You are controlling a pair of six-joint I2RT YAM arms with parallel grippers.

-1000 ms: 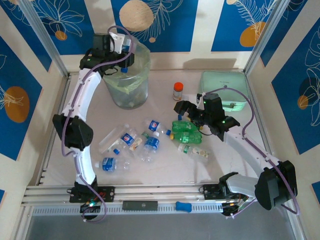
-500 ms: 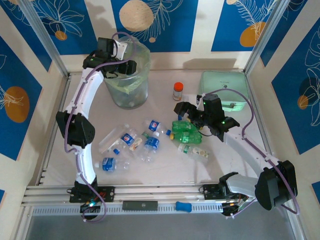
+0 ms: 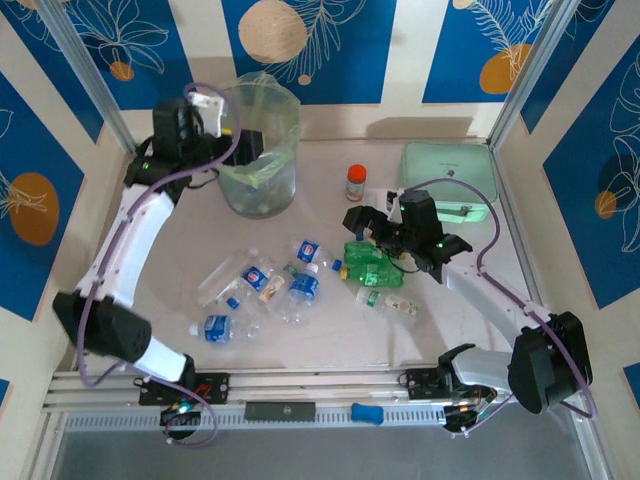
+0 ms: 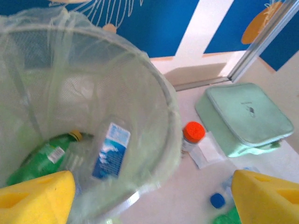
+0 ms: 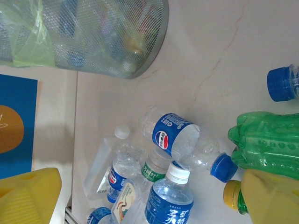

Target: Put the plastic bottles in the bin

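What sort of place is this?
Probably a lab test booth for robots: a left arm and right arm bolted to a rail at the table edge, metal frame posts holding blue panels, bottles strewn beside a bin.

Robot lab cell, aluminium frame, printed panels

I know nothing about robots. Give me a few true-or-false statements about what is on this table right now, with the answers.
1. The bin holds a green bottle and a blue-labelled bottle. True.
2. The left gripper holds a bottle. False: it is open, with nothing in it.
3. The orange-capped jar is in the bin. False: it stands on the table, between the bin and the mint-green case.
4. Several bottles lie on the table. True.
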